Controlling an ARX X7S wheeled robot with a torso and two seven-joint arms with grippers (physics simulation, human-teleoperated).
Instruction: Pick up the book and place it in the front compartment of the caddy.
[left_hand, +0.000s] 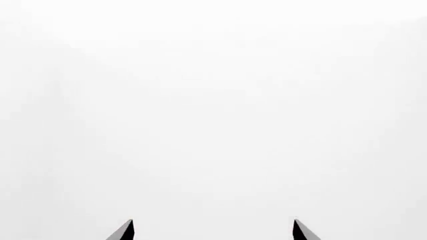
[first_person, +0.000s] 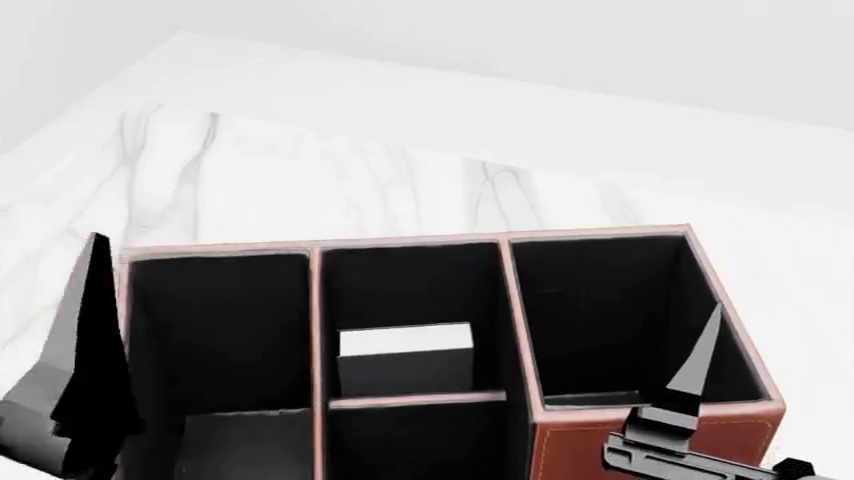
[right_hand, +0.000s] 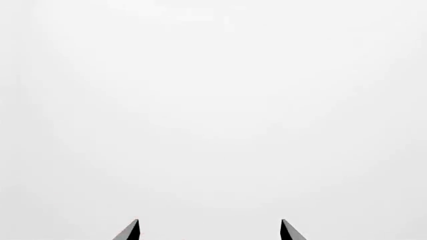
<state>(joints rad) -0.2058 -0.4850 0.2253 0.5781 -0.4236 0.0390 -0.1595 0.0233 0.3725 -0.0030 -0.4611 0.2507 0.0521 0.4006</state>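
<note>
The reddish-brown caddy (first_person: 650, 444) fills the lower head view, its black-lined pockets open toward me. The book (first_person: 406, 341) stands inside the middle pocket, white page edges up and black cover below, just behind the low pinkish-rimmed divider (first_person: 416, 400). My left gripper (first_person: 88, 380) hangs at the caddy's left end. My right gripper (first_person: 686, 395) is over the taller right section. In the left wrist view the left gripper (left_hand: 213, 230) is open and empty against blank white. In the right wrist view the right gripper (right_hand: 210, 230) is open and empty too.
The caddy stands on a white marble table (first_person: 267, 170) whose far edge meets a plain white wall. A wide pocket (first_person: 220, 320) lies at the caddy's left and a deep pocket (first_person: 607, 310) at its right. No mug is in view.
</note>
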